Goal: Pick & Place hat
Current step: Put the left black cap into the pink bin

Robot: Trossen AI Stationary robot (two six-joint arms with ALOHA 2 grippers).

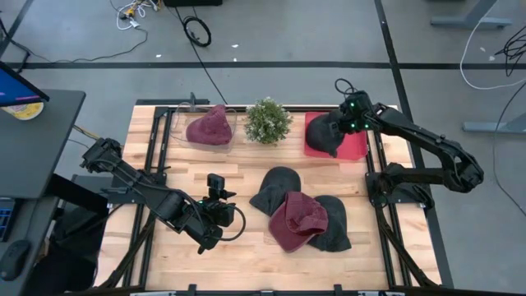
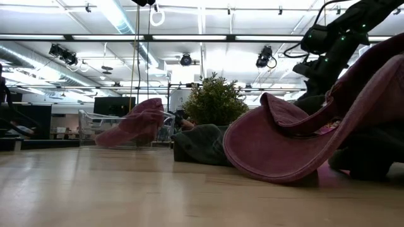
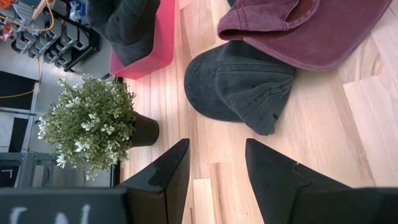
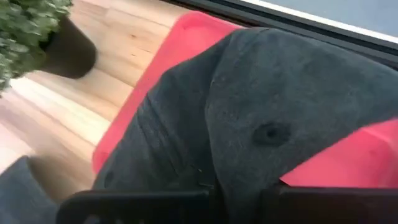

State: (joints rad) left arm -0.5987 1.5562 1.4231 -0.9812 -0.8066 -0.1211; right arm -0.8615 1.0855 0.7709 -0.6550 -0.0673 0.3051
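While the left gripper (image 1: 220, 207) waits half open and empty, the right gripper (image 1: 345, 123) pinches a limp dark grey hat (image 1: 325, 134) over the red bin (image 1: 355, 145) beside the plant (image 1: 268, 121).

My right end effector (image 4: 208, 198) is pinched closed on the dark grey hat (image 4: 261, 130), its fabric bunched right against my fingers (image 4: 137, 208). The hat hangs over the red bin (image 4: 180, 56), covering most of it, with red showing past the cloth on two sides. Beyond the bin lies the pale wooden counter (image 4: 74, 112), where a dark pot (image 4: 71, 53) holds a green plant (image 4: 25, 25). Another grey hat's edge (image 4: 18, 193) shows nearby
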